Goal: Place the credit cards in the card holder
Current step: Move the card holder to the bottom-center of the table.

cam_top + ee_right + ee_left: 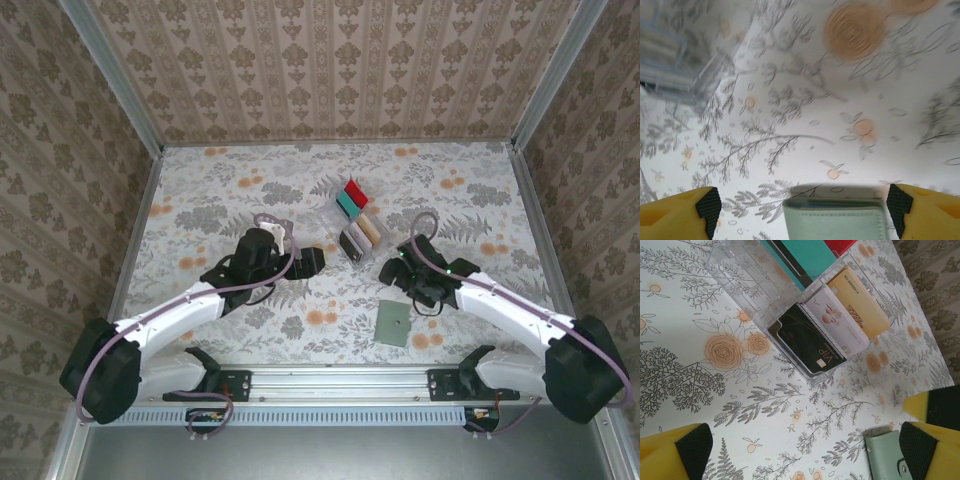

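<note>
The credit cards stand in a clear divided tray (pixel 358 225): a red card (pixel 355 190), a teal card (pixel 346 204), a tan card (pixel 862 307), a pale pink card (pixel 832 320) and a dark card (pixel 807 337). The card holder (pixel 393 324), a flat grey-green wallet, lies closed on the table nearer the arms. My left gripper (pixel 316 260) is open just left of the tray, nothing between its fingers (pixel 675 452). My right gripper (pixel 392 268) is open between the tray and the card holder (pixel 835 220), whose edge lies beyond and below its fingers (pixel 925 210), apart from the left one.
The floral tablecloth (pixel 220 190) covers the table, with patterned walls on three sides. The tray (pixel 680 65) sits just ahead of the right gripper. A metal rail (pixel 330 378) runs along the near edge.
</note>
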Robot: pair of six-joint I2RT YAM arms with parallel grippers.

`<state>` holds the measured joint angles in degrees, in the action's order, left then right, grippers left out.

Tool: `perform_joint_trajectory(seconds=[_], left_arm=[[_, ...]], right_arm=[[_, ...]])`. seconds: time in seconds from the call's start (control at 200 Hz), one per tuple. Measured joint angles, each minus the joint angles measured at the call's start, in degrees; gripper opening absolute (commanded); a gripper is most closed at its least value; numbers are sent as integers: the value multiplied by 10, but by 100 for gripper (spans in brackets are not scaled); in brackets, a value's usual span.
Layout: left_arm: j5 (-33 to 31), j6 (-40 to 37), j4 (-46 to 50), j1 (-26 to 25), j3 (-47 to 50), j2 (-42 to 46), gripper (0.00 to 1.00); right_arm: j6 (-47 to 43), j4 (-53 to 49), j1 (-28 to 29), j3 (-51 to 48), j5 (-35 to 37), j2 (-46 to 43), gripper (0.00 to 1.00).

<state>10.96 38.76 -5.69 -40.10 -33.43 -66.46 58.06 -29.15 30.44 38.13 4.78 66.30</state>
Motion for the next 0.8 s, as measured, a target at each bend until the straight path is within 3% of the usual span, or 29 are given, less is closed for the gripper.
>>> perform_joint_trajectory(seconds=[0.23,0.59,0.8], left_arm=[[0,0,2,0,0,9,100],[0,0,2,0,0,9,100],[6,5,1,-4,-5,-17,100]], right_arm=[[-19,-3,-73,-45,-14,-11,84],[-28,46,-56,-61,-70,52,81],[-35,53,-21,-61,-50,62,77]])
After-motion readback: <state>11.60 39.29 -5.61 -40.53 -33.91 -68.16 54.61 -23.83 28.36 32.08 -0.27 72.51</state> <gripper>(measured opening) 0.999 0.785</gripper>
